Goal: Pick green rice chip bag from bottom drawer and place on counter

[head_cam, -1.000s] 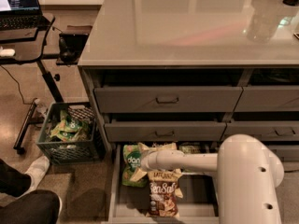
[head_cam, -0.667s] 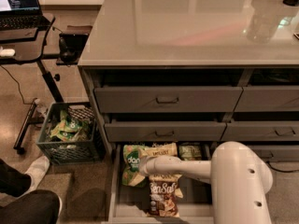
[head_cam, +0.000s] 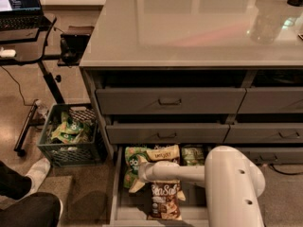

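The bottom drawer (head_cam: 116, 193) is pulled open below two like drawers that are only slightly ajar. The green rice chip bag (head_cam: 130, 161) lies at the drawer's back left, partly covered by my arm. My white arm reaches leftward into the drawer, and my gripper (head_cam: 140, 175) is at its end, right at the green bag's lower right edge. Whether it touches the bag is hidden. The glossy grey counter (head_cam: 189, 27) tops the cabinet above.
A cream bag (head_cam: 163, 152), a brown bag (head_cam: 165, 200) and a smaller pale-green bag (head_cam: 193, 155) share the drawer. A crate of green bags (head_cam: 68, 136) stands at left. The laptop desk (head_cam: 28, 48) and a person's foot (head_cam: 35, 171) are further left. A clear container (head_cam: 265, 22) stands on the counter.
My arm has shifted left and lower into the drawer, bringing the gripper closer to the green bag. The bags have not visibly moved.
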You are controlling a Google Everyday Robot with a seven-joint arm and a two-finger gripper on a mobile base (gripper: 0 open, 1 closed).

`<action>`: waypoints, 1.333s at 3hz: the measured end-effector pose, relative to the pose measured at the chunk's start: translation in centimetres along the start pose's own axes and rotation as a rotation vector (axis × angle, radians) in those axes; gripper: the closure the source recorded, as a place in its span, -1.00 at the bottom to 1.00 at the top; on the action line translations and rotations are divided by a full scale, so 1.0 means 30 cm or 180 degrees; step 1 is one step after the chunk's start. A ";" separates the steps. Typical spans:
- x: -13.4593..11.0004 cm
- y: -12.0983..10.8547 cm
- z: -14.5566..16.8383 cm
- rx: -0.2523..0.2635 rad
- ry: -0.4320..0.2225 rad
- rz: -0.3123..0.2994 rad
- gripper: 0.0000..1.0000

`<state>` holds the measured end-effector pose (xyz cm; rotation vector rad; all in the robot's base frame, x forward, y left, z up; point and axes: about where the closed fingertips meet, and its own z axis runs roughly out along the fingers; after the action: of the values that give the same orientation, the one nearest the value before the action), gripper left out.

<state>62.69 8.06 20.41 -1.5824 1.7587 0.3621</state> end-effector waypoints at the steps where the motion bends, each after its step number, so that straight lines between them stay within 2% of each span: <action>1: 0.021 0.019 0.042 -0.0033 0.0035 -0.0059 -1.00; 4: 0.042 0.011 0.125 0.0066 0.0127 -0.0229 -1.00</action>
<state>63.62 9.62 16.87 -1.6437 1.7246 0.2785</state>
